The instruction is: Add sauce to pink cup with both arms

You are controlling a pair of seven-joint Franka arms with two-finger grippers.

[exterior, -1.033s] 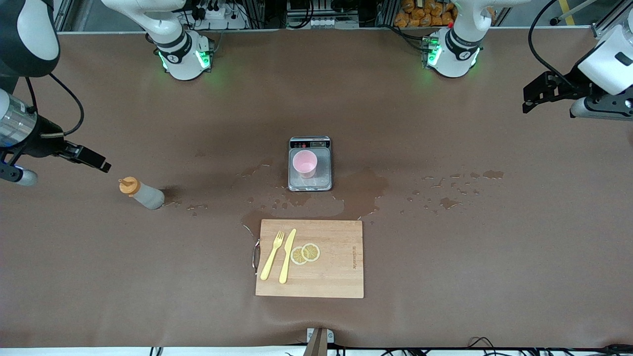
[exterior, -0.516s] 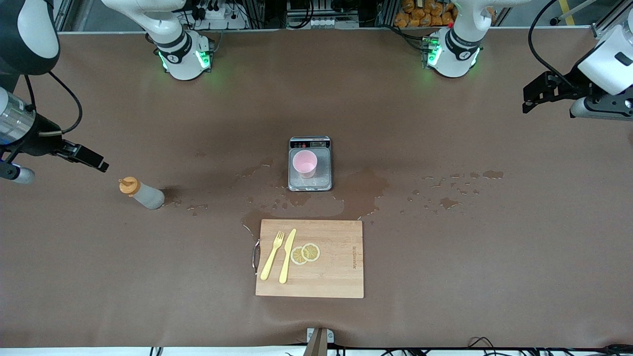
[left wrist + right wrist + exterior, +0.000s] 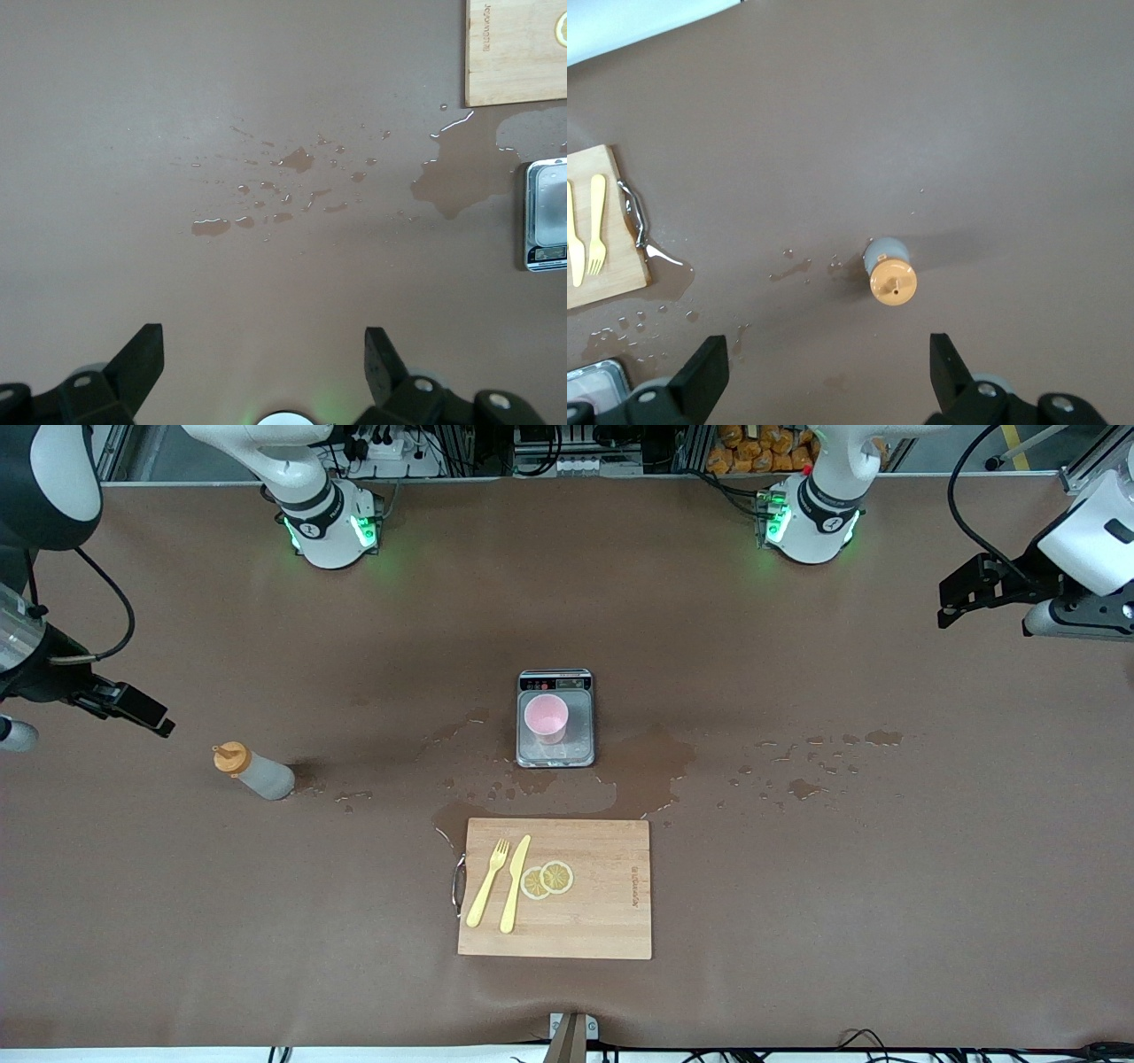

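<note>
now the right tool (image 3: 133, 707) has shifted a little toward the right arm's end of the tabletop (image 3: 886, 886), compared with one second ago, so it sits closer to the edge of the front view; it hangs in the air over the bare brown surface, near the sauce (image 3: 252, 771) but not over it. in the right wrist view its two fingers (image 3: 704, 376) stand wide apart and hold nothing. the left tool (image 3: 961, 593) has hardly changed place; the left arm waits over its own end of the tabletop, and in the left wrist view its fingers (image 3: 142, 359) are also spread wide with nothing between them.

the sauce stands upright on the tabletop, where it was before, with its orange cap (image 3: 893, 282) on top and a few wet drops just beside it. the pink cup (image 3: 546, 717) also has not moved: it stands on the grey scale (image 3: 555, 755) in the middle, well apart from the bottle. a wet stain (image 3: 651, 766) spreads around the scale. nearer to the front camera lies the wooden board (image 3: 602, 921), which carries a yellow fork (image 3: 487, 884), a yellow knife (image 3: 515, 884) and two lemon slices (image 3: 547, 880). the board has a small printed mark (image 3: 635, 886), but i cannot read it, and the writing on the scale's panel is also not readable.
</note>
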